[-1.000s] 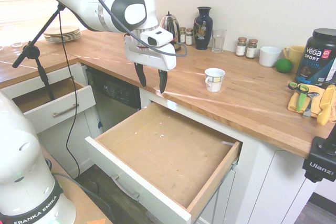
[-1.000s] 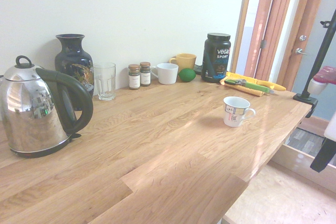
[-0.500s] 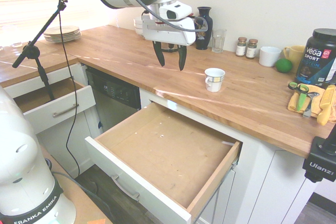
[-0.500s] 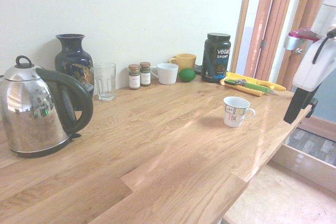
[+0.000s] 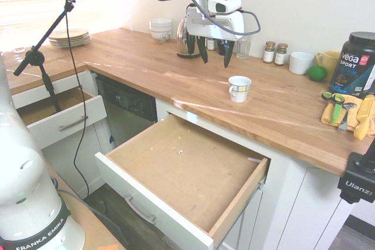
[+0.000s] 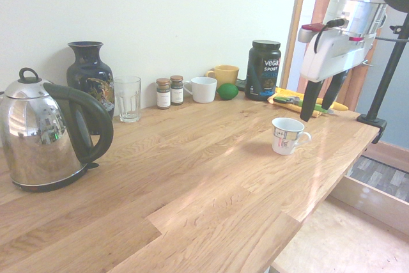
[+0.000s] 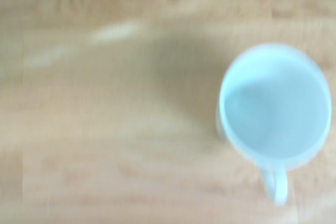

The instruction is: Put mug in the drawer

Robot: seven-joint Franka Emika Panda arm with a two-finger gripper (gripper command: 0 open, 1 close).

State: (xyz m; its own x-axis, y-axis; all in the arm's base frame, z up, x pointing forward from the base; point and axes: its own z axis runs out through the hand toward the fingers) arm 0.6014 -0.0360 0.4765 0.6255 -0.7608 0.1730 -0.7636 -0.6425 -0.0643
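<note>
The end effector point(image 5: 215, 54) has swung up from over the open drawer point(image 5: 181, 171) to hang above the counter point(image 5: 281, 109), jaws spread and empty; the mug point(image 5: 239, 88) stands just beyond and below it; descent comes next.

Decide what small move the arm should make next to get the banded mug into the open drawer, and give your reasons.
Probably shift the gripper sideways until it is centred over the mug, then lower it. The gripper hangs open above the countertop, short of the mug. The mug stands upright and untouched, and the drawer is already open.
</note>
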